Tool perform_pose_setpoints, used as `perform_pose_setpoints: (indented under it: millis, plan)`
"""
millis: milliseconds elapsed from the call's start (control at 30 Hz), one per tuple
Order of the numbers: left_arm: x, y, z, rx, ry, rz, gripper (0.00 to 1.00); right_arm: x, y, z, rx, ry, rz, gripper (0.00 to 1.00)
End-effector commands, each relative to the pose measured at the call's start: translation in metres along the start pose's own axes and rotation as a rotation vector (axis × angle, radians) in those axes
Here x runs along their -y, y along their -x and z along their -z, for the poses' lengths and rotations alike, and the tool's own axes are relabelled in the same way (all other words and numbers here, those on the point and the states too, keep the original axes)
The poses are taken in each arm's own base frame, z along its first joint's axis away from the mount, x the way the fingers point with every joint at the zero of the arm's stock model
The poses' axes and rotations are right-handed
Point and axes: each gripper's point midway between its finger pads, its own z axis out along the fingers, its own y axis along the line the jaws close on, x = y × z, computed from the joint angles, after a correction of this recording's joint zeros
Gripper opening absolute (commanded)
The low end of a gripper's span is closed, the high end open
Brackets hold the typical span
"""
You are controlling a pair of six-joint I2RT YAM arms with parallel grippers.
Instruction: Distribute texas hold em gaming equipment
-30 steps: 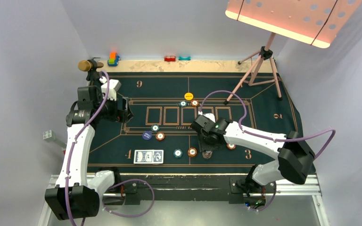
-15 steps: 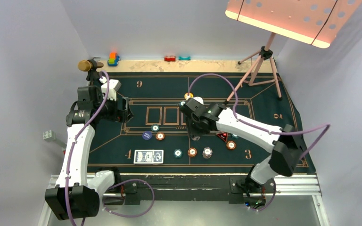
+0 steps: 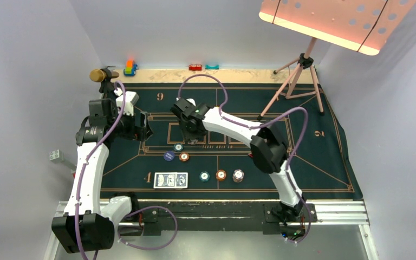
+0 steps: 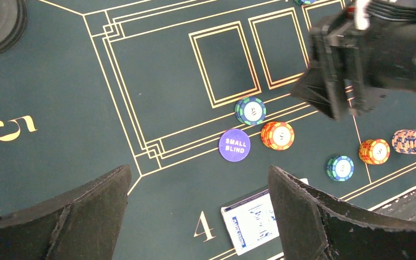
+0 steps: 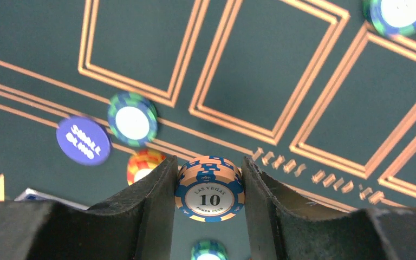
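A stack of orange-and-blue chips (image 5: 209, 189) sits clamped between the two fingers of the right pincer (image 5: 208, 160), its top face marked 10. Only the right wrist view shows this grip. From above, the right pincer (image 3: 192, 138) covers the stack, and the left wrist view shows that pincer (image 4: 330, 81) only as a dark block from the side.

The held stack hangs above the felt, just right of the dark blue disc (image 5: 83, 140). In the top view the right pincer is just beyond that disc (image 3: 168, 156) and to its right. The left wrist view lets the disc (image 4: 234, 145) be read: SMALL BLIND.

A teal chip (image 3: 178, 147) lies just beyond the disc, and an orange chip (image 3: 184, 157) lies just to its right. The right wrist view half hides that orange chip (image 5: 143, 164) behind a finger. The playing cards (image 3: 171, 180) lie back-up on the near side of the disc. Farther right of the disc, on the near side, a second teal chip (image 3: 204, 176), a second orange chip (image 3: 221, 175) and a striped stack (image 3: 238, 175) stand in a row.

The left pincer (image 4: 197, 181) is spread wide with nothing between its fingers. It is above the green-felted table (image 3: 325, 151), left of the disc and beyond it.
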Motion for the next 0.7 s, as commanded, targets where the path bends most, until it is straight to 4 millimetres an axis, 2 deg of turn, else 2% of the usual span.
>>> perform_pose_setpoints:
  millis: [0, 167, 333, 667]
  plan:
    - [-0.003, 0.006, 0.002, 0.032, 0.01, -0.015, 1.0, -0.018, 0.038, -0.007, 0.069, 0.04, 0.013, 0.16]
    - [-0.002, 0.006, 0.003, 0.034, 0.006, -0.015, 1.0, -0.019, 0.041, -0.035, 0.048, 0.04, 0.001, 0.16]
    - [-0.001, 0.007, 0.003, 0.036, 0.003, -0.017, 1.0, -0.021, 0.039, -0.053, 0.033, 0.048, -0.007, 0.16]
    - [0.0, 0.007, 0.003, 0.039, -0.005, -0.018, 1.0, -0.025, 0.032, -0.067, 0.007, 0.054, -0.004, 0.16]
